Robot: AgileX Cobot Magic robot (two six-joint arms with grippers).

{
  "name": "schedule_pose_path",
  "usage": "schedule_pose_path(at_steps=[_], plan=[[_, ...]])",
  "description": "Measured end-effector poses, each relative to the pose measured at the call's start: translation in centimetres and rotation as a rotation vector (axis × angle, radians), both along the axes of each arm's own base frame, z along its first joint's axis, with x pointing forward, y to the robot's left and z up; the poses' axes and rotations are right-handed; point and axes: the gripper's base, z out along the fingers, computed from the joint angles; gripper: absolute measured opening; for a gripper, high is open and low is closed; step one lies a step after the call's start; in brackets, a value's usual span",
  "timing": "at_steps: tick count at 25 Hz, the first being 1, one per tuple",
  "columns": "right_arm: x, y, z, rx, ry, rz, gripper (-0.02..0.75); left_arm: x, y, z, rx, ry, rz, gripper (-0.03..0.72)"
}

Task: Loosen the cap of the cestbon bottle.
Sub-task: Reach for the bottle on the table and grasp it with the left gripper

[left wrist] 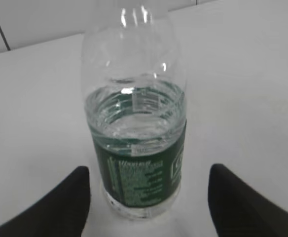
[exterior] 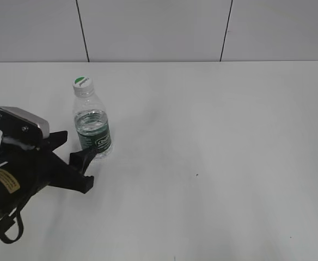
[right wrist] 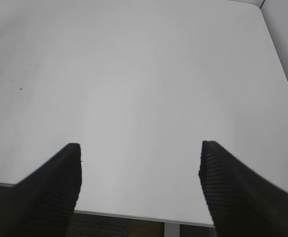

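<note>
My left gripper [exterior: 76, 148] is spread wide just short of the bottle [exterior: 92, 128], which stands upright on the table [exterior: 213, 163], cap [exterior: 82, 83] on. I judge this the approach: next, close around its body. My right gripper [right wrist: 139, 168], also spread, hangs well away.

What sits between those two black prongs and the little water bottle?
Nothing: in the left wrist view, only bare white table separates the open left end effector from the small clear plastic green-labelled bottle.
</note>
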Motion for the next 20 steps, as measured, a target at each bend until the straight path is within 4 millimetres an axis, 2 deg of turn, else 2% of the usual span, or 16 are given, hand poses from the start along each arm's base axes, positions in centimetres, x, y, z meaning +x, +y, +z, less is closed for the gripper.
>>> schedule_pose_path(at_steps=[2,10,20], plan=[[0.0,0.0,0.0,0.000,0.000,0.000,0.569,0.5,-0.2,-0.1,-0.005,-0.007,0.003,0.459],[0.0,0.0,0.0,0.000,0.000,0.000,0.569,1.3,-0.7,-1.4,-0.023,0.032,0.009,0.573],[0.0,0.0,0.0,0.000,0.000,0.000,0.569,3.4,-1.8,-2.9,-0.031,0.030,0.014,0.580]])
